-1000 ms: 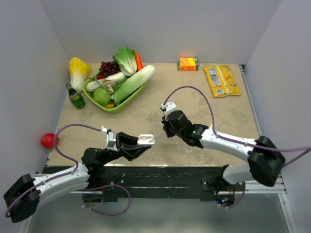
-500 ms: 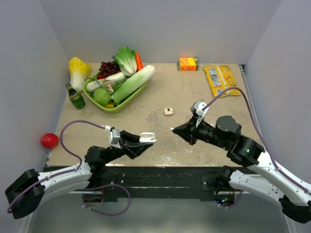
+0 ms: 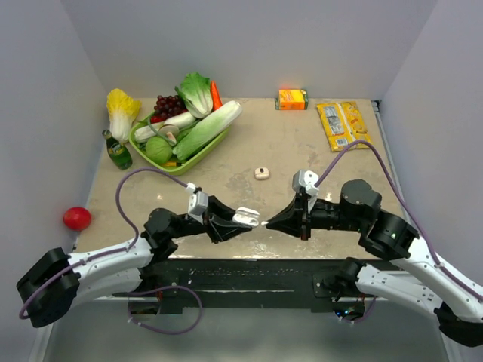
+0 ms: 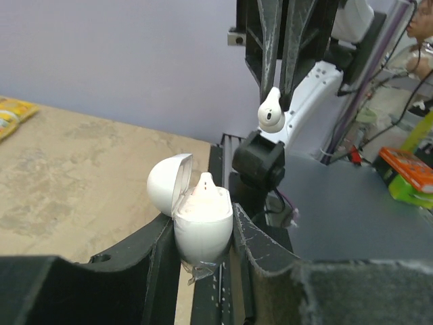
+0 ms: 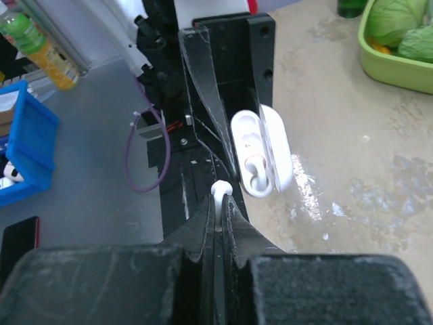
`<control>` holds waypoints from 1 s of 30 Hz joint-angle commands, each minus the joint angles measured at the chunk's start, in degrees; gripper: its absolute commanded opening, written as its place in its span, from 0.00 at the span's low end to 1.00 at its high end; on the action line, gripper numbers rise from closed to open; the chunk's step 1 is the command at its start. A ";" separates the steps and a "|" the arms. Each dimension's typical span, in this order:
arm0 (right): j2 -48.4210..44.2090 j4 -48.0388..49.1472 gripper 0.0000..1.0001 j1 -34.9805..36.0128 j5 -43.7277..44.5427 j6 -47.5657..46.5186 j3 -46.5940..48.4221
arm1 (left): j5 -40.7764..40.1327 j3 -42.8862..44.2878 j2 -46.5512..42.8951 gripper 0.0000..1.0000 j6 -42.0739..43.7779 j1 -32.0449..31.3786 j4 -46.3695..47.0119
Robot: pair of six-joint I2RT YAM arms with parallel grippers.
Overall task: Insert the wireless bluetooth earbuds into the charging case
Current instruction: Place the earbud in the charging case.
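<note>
Where the beige, mottled stone-look counter (image 3: 317, 162) meets its black front rail at the bottom of the top view, the two arms point tip to tip. Open surface stretches behind them toward the grey walls that close in three sides.

At upper left sits a lime-green plastic tray (image 3: 175, 167) heaped with leafy cabbages, grapes and a carrot. A dark green glass bottle (image 3: 117, 151) stands just beside it. A glossy yellow snack packet (image 3: 344, 125) lies at upper right, with a small orange carton (image 3: 293, 99) near the back wall. A red ball (image 3: 76, 218) rests at the counter's left edge. All of these are well apart from the arms. A small cream-and-tan object (image 3: 262, 173) lies alone at centre frame, just above the meeting point; what it is cannot be told.

The left fingers (image 3: 238, 222), black with rough padded faces, are clamped on the smooth cream-white pebble-shaped charging case (image 4: 203, 220). It is held off the counter near the front edge, its hinged lid swung open and its pinkish inside showing. The right fingers (image 5: 218, 215) are pressed together on the stem of a tiny glossy white earbud (image 4: 270, 114). Its rounded head faces the case's open mouth, near it but not touching.
</note>
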 commanded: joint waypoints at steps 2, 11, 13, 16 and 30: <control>2.91 2.78 0.00 1.51 -4.35 -1.07 3.50 | 9.44 3.54 5.25 0.00 -2.10 0.23 3.50; 8.46 2.69 0.00 6.96 -0.05 -2.92 4.21 | 13.31 5.73 7.72 0.00 -2.90 0.23 4.39; 9.34 3.04 0.00 7.66 1.09 -3.10 4.03 | 13.84 5.82 7.63 0.00 -2.90 0.23 4.21; 9.69 3.56 0.00 8.02 2.24 -3.18 3.94 | 14.01 5.65 7.54 0.00 -2.81 0.23 4.12; 9.86 5.15 0.00 8.19 6.72 -3.45 3.51 | 14.72 4.68 8.42 0.00 -3.86 -0.91 6.32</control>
